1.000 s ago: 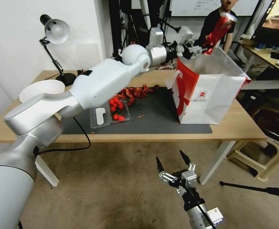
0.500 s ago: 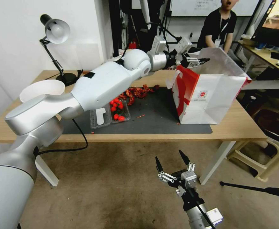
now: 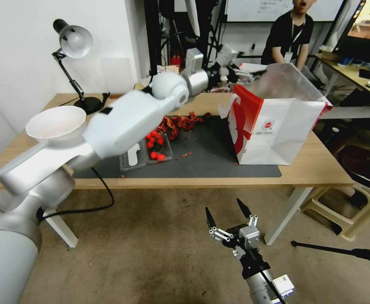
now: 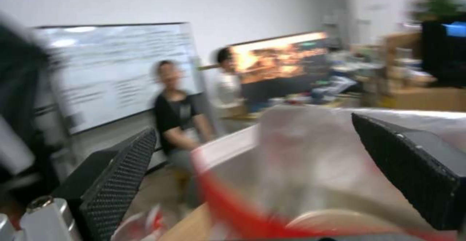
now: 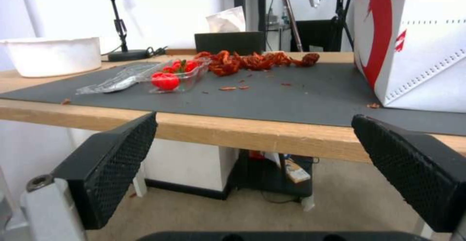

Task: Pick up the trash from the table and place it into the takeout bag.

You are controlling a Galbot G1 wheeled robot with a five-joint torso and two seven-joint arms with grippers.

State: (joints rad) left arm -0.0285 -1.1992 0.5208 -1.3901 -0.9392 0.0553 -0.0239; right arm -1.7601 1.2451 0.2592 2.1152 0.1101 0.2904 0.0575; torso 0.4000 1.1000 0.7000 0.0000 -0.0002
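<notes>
The left gripper hangs beside the takeout bag rim, fingers apart; the right gripper waits below the bench, fingers apart

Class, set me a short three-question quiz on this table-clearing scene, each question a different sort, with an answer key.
1. True or false: the left gripper is shut on a piece of trash.
2. Where is the right gripper? A) inside the takeout bag B) low in front of the table C) on the mat
3. Fill in: the clear tray of red fruit lies on the dark ____.

Key: 1 false, its fingers stand apart, empty, beside the takeout bag mouth. 2 B, below the table edge. 3 mat.
</notes>
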